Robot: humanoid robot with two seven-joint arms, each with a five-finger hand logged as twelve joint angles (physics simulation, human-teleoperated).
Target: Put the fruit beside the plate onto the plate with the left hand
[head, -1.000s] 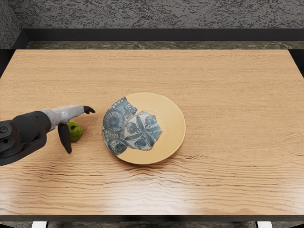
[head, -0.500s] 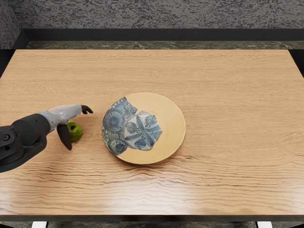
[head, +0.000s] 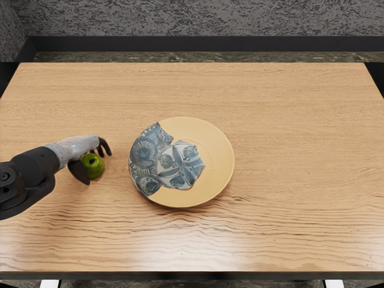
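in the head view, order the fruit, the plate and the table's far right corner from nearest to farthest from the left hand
From the left hand:
1. fruit, between its curled fingers, on the left side.
2. plate, just right of the fruit, in the middle.
3. table's far right corner, at the back right.

Left robot hand (head: pixel 83 157) curled in a grasp, arm reaching in from the left edge.
Grey wrist angled rightward; dark fingers (head: pixel 103 147) above and thumb below wrap the green fruit (head: pixel 93 165).
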